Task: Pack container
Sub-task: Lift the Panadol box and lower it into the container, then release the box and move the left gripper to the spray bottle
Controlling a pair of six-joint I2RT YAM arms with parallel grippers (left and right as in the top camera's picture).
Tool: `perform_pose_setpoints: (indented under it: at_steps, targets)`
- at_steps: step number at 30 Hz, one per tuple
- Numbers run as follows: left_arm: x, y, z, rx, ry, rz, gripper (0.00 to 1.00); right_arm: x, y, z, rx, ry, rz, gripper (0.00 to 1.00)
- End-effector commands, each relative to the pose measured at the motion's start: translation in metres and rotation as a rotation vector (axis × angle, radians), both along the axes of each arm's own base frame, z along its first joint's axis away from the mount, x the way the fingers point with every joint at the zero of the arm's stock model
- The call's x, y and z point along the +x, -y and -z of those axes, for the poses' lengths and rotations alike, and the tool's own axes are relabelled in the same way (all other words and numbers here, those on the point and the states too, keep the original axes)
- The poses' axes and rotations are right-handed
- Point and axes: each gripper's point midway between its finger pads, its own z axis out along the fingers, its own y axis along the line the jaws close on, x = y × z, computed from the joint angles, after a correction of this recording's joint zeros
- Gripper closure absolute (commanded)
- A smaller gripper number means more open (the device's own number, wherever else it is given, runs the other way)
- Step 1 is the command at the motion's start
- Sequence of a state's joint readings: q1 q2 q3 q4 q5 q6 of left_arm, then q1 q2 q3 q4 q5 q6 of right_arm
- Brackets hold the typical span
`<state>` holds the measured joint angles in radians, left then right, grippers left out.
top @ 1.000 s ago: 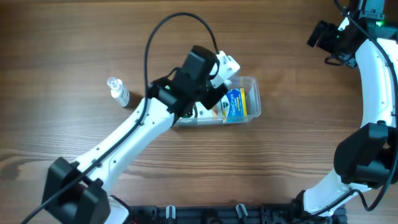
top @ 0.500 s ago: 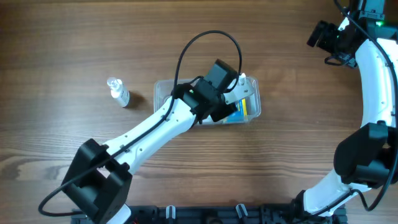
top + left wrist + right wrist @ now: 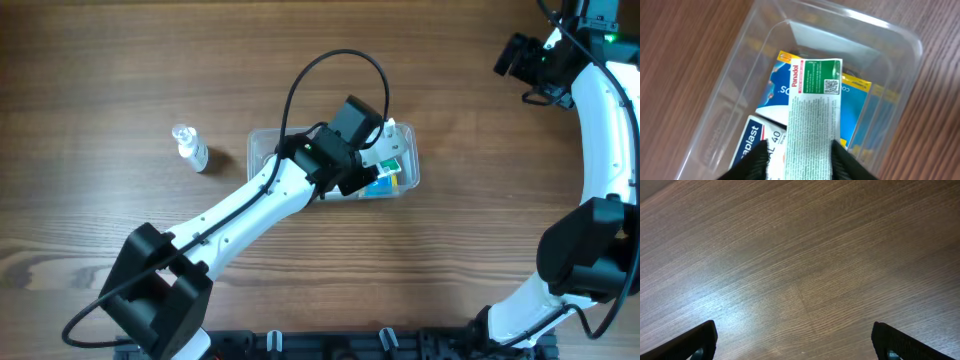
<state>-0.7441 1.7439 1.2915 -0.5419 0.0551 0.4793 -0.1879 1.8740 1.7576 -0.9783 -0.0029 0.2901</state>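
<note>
One container, three boxes (Panadol box released from left tool)

"What kind of place is this?"

"It looks like a robot lab. A white and black left arm and a right arm stand at a big wood table. A black wire loops off one arm."

"Not a home?"

"I don't think so. A black frame runs along the near edge. On the table are a see-through container of medicine boxes, like a Panadol box, and a little clear bottle."
</note>
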Motion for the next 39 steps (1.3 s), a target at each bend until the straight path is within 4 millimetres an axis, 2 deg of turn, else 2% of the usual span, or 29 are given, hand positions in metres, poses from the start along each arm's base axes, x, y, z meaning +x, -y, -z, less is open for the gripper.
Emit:
perform_pose_setpoints:
  at_steps: [1, 5, 8, 10, 11, 14, 15, 16, 17, 19, 20, 21, 25, 27, 29, 32, 34, 39]
  targets:
    - [0.019, -0.012, -0.008, -0.009, 0.034, -0.191, 0.70, 0.002, -0.002, -0.018, 0.000, 0.046, 0.001, 0.00]
    - [0.037, -0.042, -0.039, -0.099, 0.061, -0.477, 0.76, 0.002, -0.002, -0.018, 0.000, 0.046, 0.001, 0.00]
    - [0.049, -0.075, -0.072, -0.199, 0.078, -0.651, 0.77, 0.002, -0.002, -0.018, -0.001, 0.046, 0.001, 0.00]
    - [0.056, -0.105, -0.095, -0.276, 0.084, -0.775, 0.76, 0.002, -0.002, -0.018, -0.001, 0.046, 0.001, 0.00]
    - [0.058, -0.130, -0.109, -0.316, 0.088, -0.861, 0.73, 0.002, -0.002, -0.018, 0.000, 0.046, 0.001, 0.00]
    - [0.056, -0.182, -0.121, -0.322, 0.089, -0.997, 0.70, 0.002, -0.002, -0.018, -0.001, 0.046, 0.001, 0.00]
    - [0.054, -0.198, -0.121, -0.307, 0.084, -1.034, 0.64, 0.002, -0.002, -0.018, -0.001, 0.046, 0.001, 0.00]
    - [0.052, -0.218, -0.118, -0.283, 0.072, -1.083, 0.45, 0.002, -0.002, -0.018, -0.001, 0.046, 0.001, 0.00]
    - [0.050, -0.239, -0.112, -0.254, 0.053, -1.137, 0.35, 0.002, -0.002, -0.018, -0.001, 0.046, 0.001, 0.00]
    - [0.043, -0.271, -0.099, -0.200, 0.005, -1.221, 0.23, 0.002, -0.002, -0.018, -0.001, 0.046, 0.001, 0.00]
    - [0.039, -0.283, -0.093, -0.187, -0.027, -1.254, 0.05, 0.002, -0.002, -0.018, -0.001, 0.046, 0.001, 0.00]
    - [0.037, -0.292, -0.088, -0.187, -0.057, -1.279, 0.01, 0.002, -0.002, -0.018, 0.000, 0.046, 0.001, 0.00]
    - [0.038, -0.314, -0.081, -0.261, -0.139, -1.334, 0.00, 0.002, -0.002, -0.018, -0.001, 0.046, 0.001, 0.00]
    - [0.039, -0.317, -0.076, -0.304, -0.177, -1.336, 0.00, 0.002, -0.002, -0.018, 0.000, 0.046, 0.001, 0.00]
    - [0.040, -0.318, -0.064, -0.307, -0.213, -1.341, 0.00, 0.002, -0.002, -0.018, -0.001, 0.046, 0.001, 0.00]
    - [0.038, -0.318, -0.037, -0.262, -0.277, -1.353, 0.00, 0.002, -0.002, -0.018, -0.001, 0.046, 0.001, 0.00]
    - [0.046, -0.318, -0.022, -0.248, -0.297, -1.356, 0.00, 0.002, -0.002, -0.018, 0.000, 0.046, 0.001, 0.00]
    - [0.065, -0.320, 0.002, -0.235, -0.302, -1.359, 0.00, 0.002, -0.002, -0.018, -0.001, 0.046, 0.001, 0.00]
